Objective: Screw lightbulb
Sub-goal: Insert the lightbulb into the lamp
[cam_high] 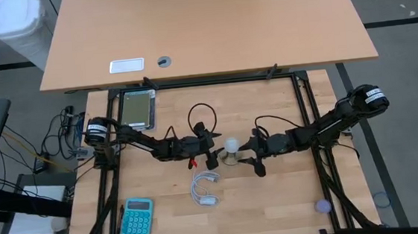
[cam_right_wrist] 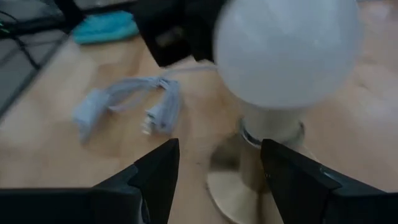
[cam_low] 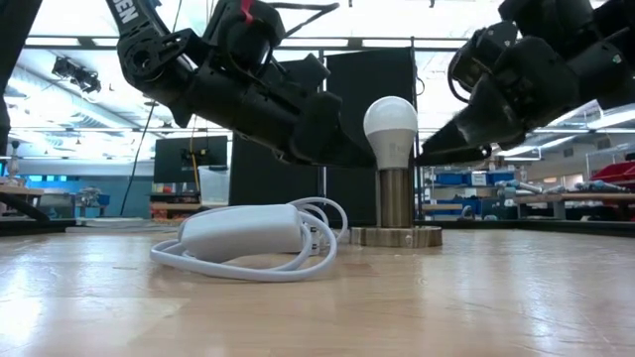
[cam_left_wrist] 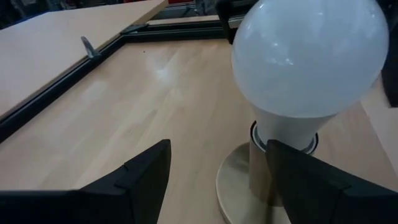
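Note:
The white lightbulb (cam_high: 231, 143) stands upright, its narrow base in a metal socket post (cam_low: 397, 198) on a round disc (cam_low: 397, 236) at the table's middle. My left gripper (cam_high: 212, 151) is just to its left, open. In the left wrist view the bulb (cam_left_wrist: 311, 56) rises beyond the gripper (cam_left_wrist: 217, 180), over one fingertip. My right gripper (cam_high: 255, 155) is just to the bulb's right, also open. In the right wrist view the bulb (cam_right_wrist: 286, 50) and post stand ahead of that gripper (cam_right_wrist: 217, 177). I see no touch by either gripper.
A coiled white cord with its adapter (cam_high: 206, 188) lies near the socket, toward the near edge. A teal calculator (cam_high: 136, 218) is at the near left, a silvery tray (cam_high: 137, 109) at the far left, and a small purple thing (cam_high: 322, 206) at the near right. Black frame rails (cam_high: 309, 109) border the table.

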